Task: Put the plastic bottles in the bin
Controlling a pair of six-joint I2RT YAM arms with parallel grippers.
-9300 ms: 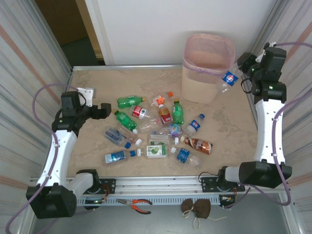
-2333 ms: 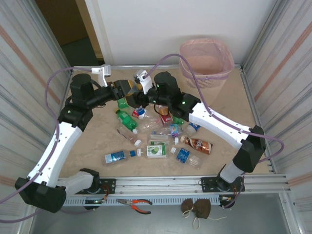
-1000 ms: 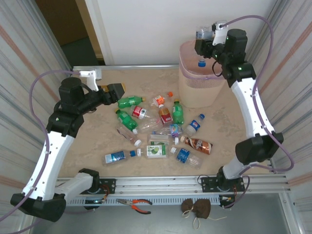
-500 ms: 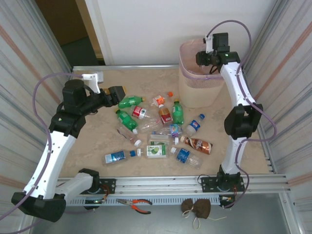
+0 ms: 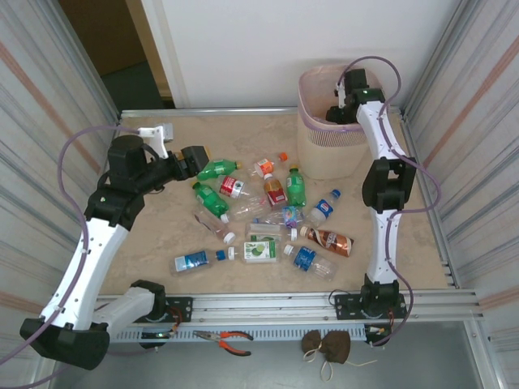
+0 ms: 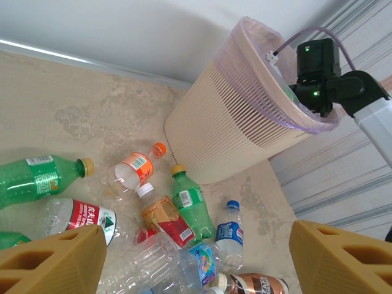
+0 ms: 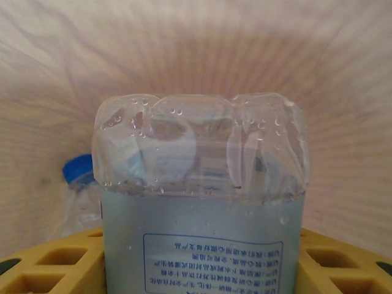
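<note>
Right gripper (image 7: 199, 260) clamped on a clear bottle (image 7: 202, 184), down inside the bin (image 5: 324, 158); a blue-capped bottle (image 7: 82, 184) lies below it.
Bin stands at 1 o'clock on the desk (image 5: 154, 235); left gripper (image 5: 195, 160), jaws wide and empty, hovers at 10 o'clock beside the scattered plastic bottles (image 5: 275, 192) lying mid-desk.

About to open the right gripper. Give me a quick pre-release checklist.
1. Right gripper inside the bin: ok, pink liner on every side.
2. Clear bottle between its fingers: ok, base pointing into the bin.
3. Room below: ok, one blue-capped bottle lies there.
4. Bin upright: ok.
5. Left gripper open and empty: ok.
6. Left gripper apart from the right arm: ok, it hangs near the green bottle.
</note>
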